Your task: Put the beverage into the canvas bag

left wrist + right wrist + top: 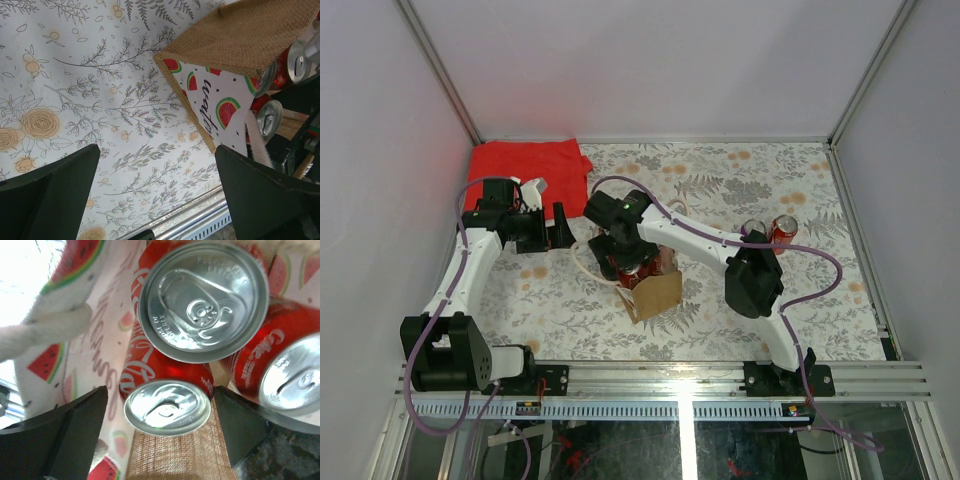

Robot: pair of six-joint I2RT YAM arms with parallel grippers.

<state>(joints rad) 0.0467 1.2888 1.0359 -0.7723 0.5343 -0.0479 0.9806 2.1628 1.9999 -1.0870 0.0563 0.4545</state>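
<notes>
From above: near the middle of the bench, a little toward the near edge, the canvas bag (655, 293), upright, mouth up, red cans showing inside. Directly over that mouth, the right gripper (625, 262); jaw state not readable from this height. Just left of the bag and apart from it, the left gripper (558, 230), above the floral tablecloth (820, 320). In the far left corner, a folded red cloth (530, 168). Toward the right edge, two loose cans (770, 230), upright, side by side, well apart from the bag. From the left wrist: jaws spread wide, holding nothing, only tablecloth between the dark fingers (50, 200). At upper right, the burlap wall of the bag, then a white lining (220, 100) printed with watermelon slices and black script starting "wate", the rest cut off. Silver can tops beyond it, beside a cream rope handle (255, 142). From the right wrist: jaws wide open, gripping nothing, looking straight down into the bag. Between the fingers, the lower can (167, 407). Above it the upper can (202, 300), with tiny stamped lid text, unreadable. White Coca-Cola script on a red side at left. At right a third can (295, 375), lettered "Coke".
</notes>
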